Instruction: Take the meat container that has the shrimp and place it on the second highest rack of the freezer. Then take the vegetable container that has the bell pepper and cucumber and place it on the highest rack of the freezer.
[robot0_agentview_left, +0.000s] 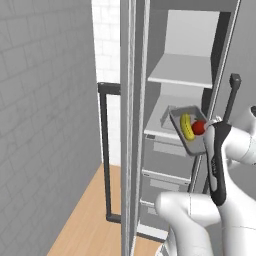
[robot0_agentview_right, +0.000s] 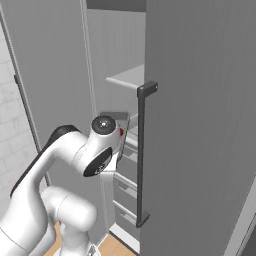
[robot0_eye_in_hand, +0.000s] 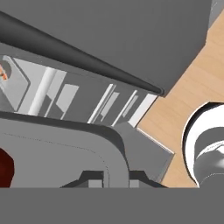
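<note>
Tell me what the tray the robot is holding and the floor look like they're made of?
The tray looks like smooth grey plastic or metal: plain matte colour, rounded corners, raised rim. It is hard to say which. The floor looks like light wood, with straight plank lines and a warm tan colour. Everything here is computer-drawn, so these are only looks.

Glossy white rounded arm (robot0_agentview_right: 60, 155) links, dark grey joint bands and caps

The vegetable container (robot0_agentview_left: 189, 131) is a flat grey tray with a yellow-green cucumber (robot0_agentview_left: 186, 126) and a red bell pepper (robot0_agentview_left: 199, 127) in it. It is held roughly level, just in front of the freezer's (robot0_agentview_left: 170, 150) lower rack (robot0_agentview_left: 159, 131). The top rack (robot0_agentview_left: 180, 71) is above it.
</note>
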